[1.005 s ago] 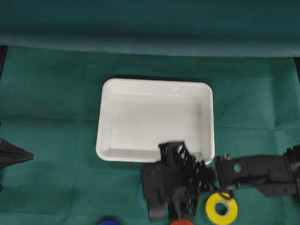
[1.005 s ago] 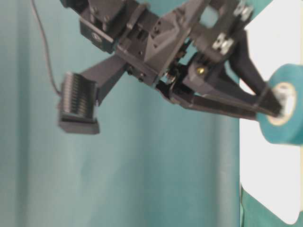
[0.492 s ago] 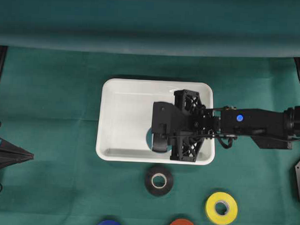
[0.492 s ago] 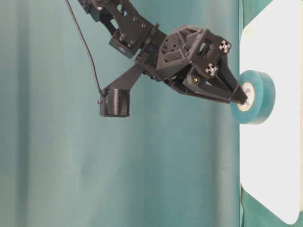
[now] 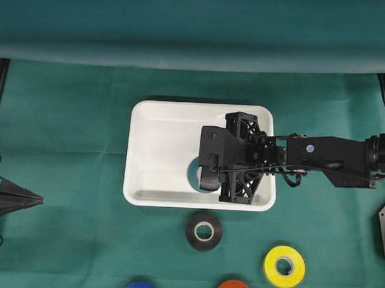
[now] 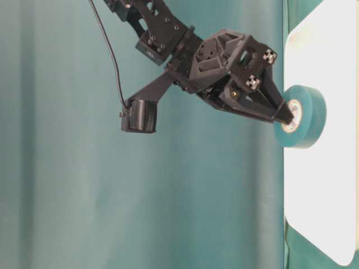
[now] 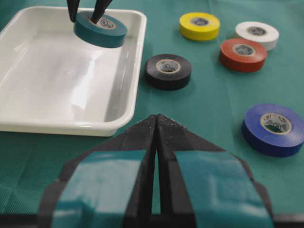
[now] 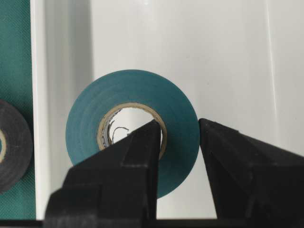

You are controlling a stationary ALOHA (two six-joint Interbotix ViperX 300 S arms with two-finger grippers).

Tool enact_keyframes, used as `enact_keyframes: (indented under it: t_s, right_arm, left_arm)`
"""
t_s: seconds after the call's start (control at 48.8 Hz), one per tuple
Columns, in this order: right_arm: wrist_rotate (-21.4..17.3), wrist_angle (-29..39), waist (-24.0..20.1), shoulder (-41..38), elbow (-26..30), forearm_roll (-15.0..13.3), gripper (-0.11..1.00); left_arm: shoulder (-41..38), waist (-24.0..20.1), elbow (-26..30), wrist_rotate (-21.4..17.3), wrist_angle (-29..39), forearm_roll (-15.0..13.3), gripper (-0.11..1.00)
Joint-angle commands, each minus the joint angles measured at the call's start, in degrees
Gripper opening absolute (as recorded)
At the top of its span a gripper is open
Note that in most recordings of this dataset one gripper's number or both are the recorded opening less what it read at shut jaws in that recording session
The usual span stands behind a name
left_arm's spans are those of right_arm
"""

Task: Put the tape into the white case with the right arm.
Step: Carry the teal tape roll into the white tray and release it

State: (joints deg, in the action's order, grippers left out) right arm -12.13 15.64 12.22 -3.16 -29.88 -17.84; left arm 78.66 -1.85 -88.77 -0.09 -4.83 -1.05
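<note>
Right fingers (image 8: 178, 142) clenched on the teal tape roll (image 8: 132, 128), one finger through the core, the other outside, pinching the roll's wall. That grip keeps the roll tilted, not flat and level.

Roll sits over the white tray (image 5: 161, 121), lower right part of it in the overhead view, mostly hidden under the arm. In the left wrist view it looks just above the tray floor (can't tell if it's touching yet). My read: placement step, nearly done; remaining is lower and let go.

Left fingers (image 7: 156, 142) pressed together, holding nothing, parked well clear at the far left edge of the overhead view.

Other rolls wait on the green tabletop (image 5: 66, 133): black (image 5: 204, 231) just below the tray, yellow (image 5: 284, 266), red (image 7: 243, 53), blue (image 7: 274, 129), white (image 7: 257, 34).
</note>
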Motion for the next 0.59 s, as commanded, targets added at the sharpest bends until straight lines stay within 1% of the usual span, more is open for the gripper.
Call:
enact_keyframes:
  t_s: [0.0, 0.103, 0.164, 0.226, 0.267, 0.328, 0.349, 0.39, 0.41, 0.472, 0.574]
  right_arm:
    - [-0.2, -0.9, 0.0, 0.4, 0.7, -0.1, 0.00]
    - [-0.2, -1.8, 0.2, -0.4, 0.8, -0.2, 0.01]
    - [-0.2, -2.3, 0.3, -0.5, 0.8, -0.4, 0.08]
    - [-0.2, -2.4, 0.3, -0.6, 0.7, -0.5, 0.21]
    - [-0.2, -2.4, 0.3, -0.6, 0.6, -0.6, 0.32]
    - [-0.2, -2.4, 0.3, -0.6, 0.6, -0.6, 0.51]
    - [-0.2, -2.4, 0.3, -0.6, 0.6, -0.6, 0.59]
    - [-0.2, -2.4, 0.3, -0.6, 0.5, -0.6, 0.70]
    - [-0.2, -2.4, 0.3, -0.5, 0.4, -0.6, 0.72]
    - [-0.2, -2.3, 0.3, 0.0, 0.0, -0.7, 0.67]
    - [-0.2, -1.8, 0.3, 1.8, -1.6, -0.6, 0.67]
  left_arm:
    - [-0.4, -0.1, 0.8, -0.1, -0.3, -0.1, 0.00]
    - [-0.4, -0.1, 0.8, 0.0, -0.3, -0.1, 0.00]
    - [-0.4, -0.1, 0.8, 0.0, -0.3, -0.1, 0.00]
    - [-0.4, -0.1, 0.7, 0.0, -0.3, -0.1, 0.00]
    - [-0.4, -0.1, 0.8, 0.0, -0.3, -0.1, 0.00]
    - [-0.4, -0.1, 0.7, 0.1, -0.3, -0.1, 0.00]
    - [-0.4, -0.1, 0.8, 0.0, -0.3, -0.1, 0.00]
    - [-0.4, -0.1, 0.8, 0.0, -0.3, -0.1, 0.00]
    - [-0.4, -0.1, 0.7, 0.0, -0.3, -0.1, 0.00]
    - [-0.4, -0.1, 0.7, 0.0, -0.3, -0.1, 0.00]
    - [-0.4, -0.1, 0.8, 0.1, -0.3, -0.1, 0.00]
